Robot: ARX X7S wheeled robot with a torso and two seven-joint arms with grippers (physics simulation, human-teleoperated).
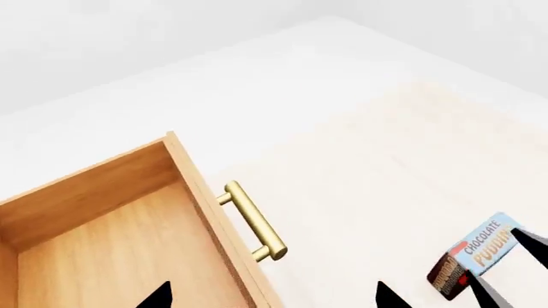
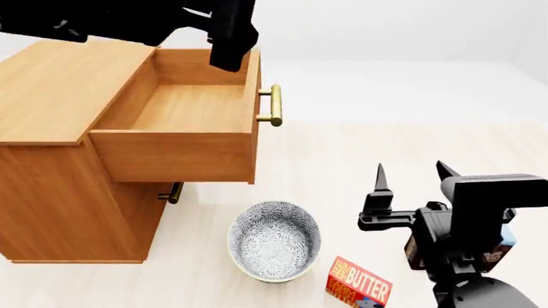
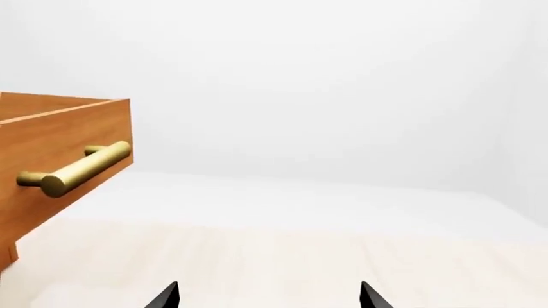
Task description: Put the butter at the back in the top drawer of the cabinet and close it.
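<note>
Head view shows the top drawer (image 2: 184,138) of the cabinet (image 2: 51,96) pulled out, its wooden inside bare, brass handle (image 2: 274,104) on its front. A patterned bowl (image 2: 274,240) stands on the floor near the cabinet's foot, nothing in it. Beside the bowl lies the butter (image 2: 360,285), a small red and blue carton with white lettering, resting on the floor, not gripped. The right tool (image 2: 411,176) hangs above the floor with its fingers spread and holding nothing. The left tool (image 2: 231,48) is over the drawer's back; left wrist view shows its tips apart. A chocolate pudding box (image 1: 475,253) lies on the floor.
</note>
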